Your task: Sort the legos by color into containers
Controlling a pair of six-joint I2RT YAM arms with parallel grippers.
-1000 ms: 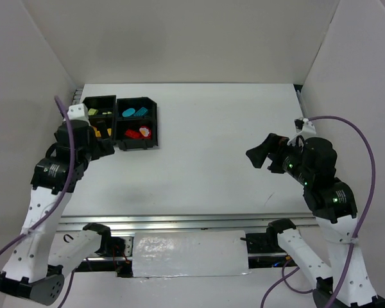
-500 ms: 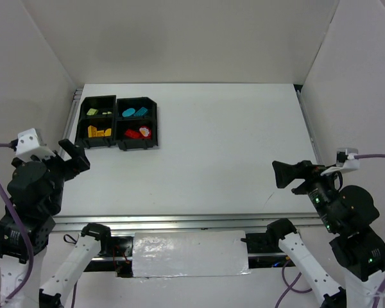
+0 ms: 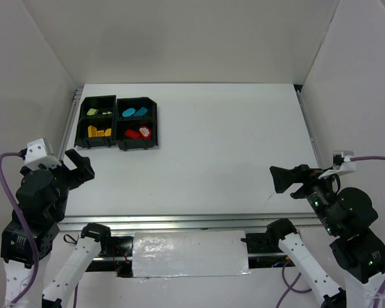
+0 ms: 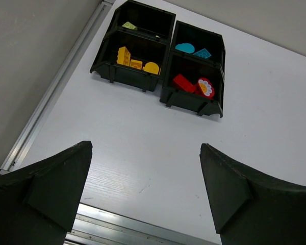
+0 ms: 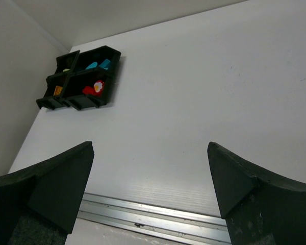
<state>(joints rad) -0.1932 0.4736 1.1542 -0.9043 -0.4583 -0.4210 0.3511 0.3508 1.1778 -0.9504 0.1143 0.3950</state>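
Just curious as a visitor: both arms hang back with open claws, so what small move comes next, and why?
Probably none beyond settling both arms at rest. Every visible brick lies in the black tray, with yellow bricks, red bricks, teal bricks and green bricks each in a separate compartment; none shows loose on the table. The left gripper and right gripper are open and empty.

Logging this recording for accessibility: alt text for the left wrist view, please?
A black four-compartment tray on a white table holds green bricks upper left, teal bricks upper right, yellow bricks lower left, red bricks lower right. The open, empty left gripper frames the bottom edge.
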